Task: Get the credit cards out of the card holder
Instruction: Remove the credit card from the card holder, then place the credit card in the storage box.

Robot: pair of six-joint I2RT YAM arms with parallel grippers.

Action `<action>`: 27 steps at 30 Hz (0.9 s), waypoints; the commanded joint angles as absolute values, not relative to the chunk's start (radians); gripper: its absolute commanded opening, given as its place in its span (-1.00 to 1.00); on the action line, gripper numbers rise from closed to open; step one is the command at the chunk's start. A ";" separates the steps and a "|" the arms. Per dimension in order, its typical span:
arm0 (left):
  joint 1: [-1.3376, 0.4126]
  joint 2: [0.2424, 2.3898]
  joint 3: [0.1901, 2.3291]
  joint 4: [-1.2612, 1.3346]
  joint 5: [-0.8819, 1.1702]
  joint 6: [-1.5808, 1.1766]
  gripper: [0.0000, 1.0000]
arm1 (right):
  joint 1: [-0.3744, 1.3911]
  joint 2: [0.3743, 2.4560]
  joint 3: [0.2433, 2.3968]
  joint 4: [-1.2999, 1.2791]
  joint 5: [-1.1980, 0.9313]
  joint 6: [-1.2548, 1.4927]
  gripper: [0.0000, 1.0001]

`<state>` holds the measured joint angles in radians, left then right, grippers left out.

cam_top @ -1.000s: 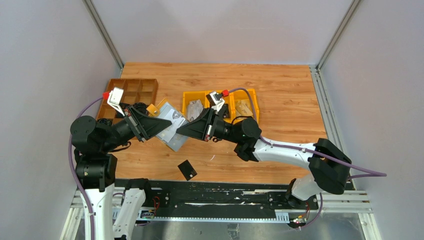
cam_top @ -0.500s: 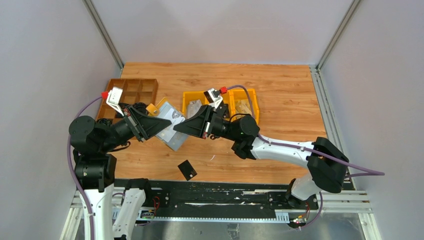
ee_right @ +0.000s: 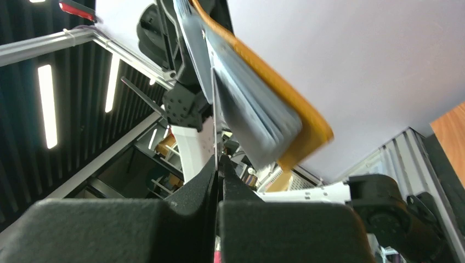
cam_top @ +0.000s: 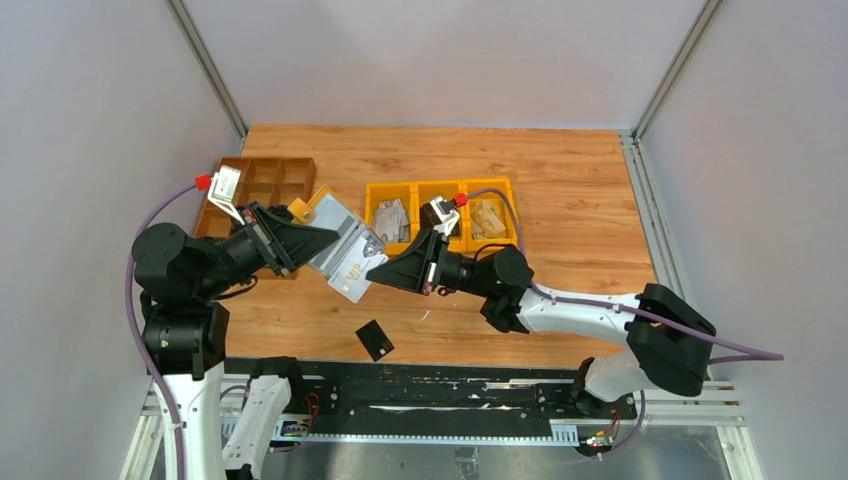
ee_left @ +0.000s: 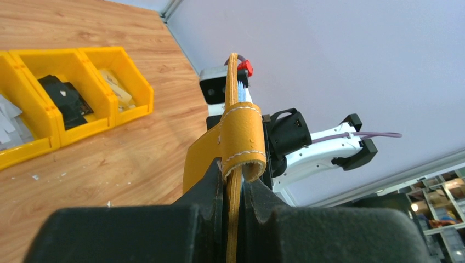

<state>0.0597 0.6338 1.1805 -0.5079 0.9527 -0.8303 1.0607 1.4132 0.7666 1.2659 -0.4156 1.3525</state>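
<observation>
card holder [ee_left: 241, 131] clamped between left gripper [ee_left: 233, 181] jaws, credit card [ee_right: 215, 131] edge between shut right gripper [ee_right: 218, 170] jaws

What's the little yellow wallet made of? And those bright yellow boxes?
The card holder looks like leather or faux leather: a matte mustard surface with pale stitching along its tab edge. The yellow bins look like hard moulded plastic: smooth, slightly shiny walls with even, thick rims.

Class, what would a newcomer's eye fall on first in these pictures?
The mustard wallet, held open in the air by the left end effector. The right end effector pinches a thin card at its edge. A black card lies on the table in front.
</observation>
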 commanded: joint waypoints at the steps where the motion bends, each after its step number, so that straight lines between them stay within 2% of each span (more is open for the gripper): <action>1: 0.064 0.644 1.246 -0.553 0.909 -0.712 -0.86 | 0.994 1.357 0.705 1.256 -0.483 1.361 -1.00; 5: 0.064 0.667 1.335 -0.767 0.789 -0.440 -0.99 | 0.851 1.256 0.699 1.072 -0.595 1.316 -1.00; 8: 0.064 0.677 1.374 -0.889 0.653 -0.220 -1.00 | 0.755 1.219 0.829 0.617 -0.654 1.066 -1.00; 11: 0.064 0.693 1.381 -0.999 0.603 -0.023 -1.00 | 0.690 1.298 1.020 0.216 -0.634 0.767 -1.00; 15: 0.064 0.704 1.371 -1.118 0.627 0.135 -1.00 | 0.645 1.537 1.269 -0.087 -0.577 0.511 -1.00; 22: 0.064 0.687 1.328 -1.169 0.754 0.184 -1.00 | 0.629 1.918 1.683 -0.394 -0.476 0.300 -1.00; 27: 0.064 0.690 1.294 -1.170 0.820 0.187 -1.00 | 0.629 2.098 1.810 -0.406 -0.490 0.297 -1.00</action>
<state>0.0597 0.6956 1.3125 -1.1683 0.7387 0.1501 0.6388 2.0296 1.7199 -0.2863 -0.4961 0.3706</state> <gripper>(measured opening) 0.108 0.006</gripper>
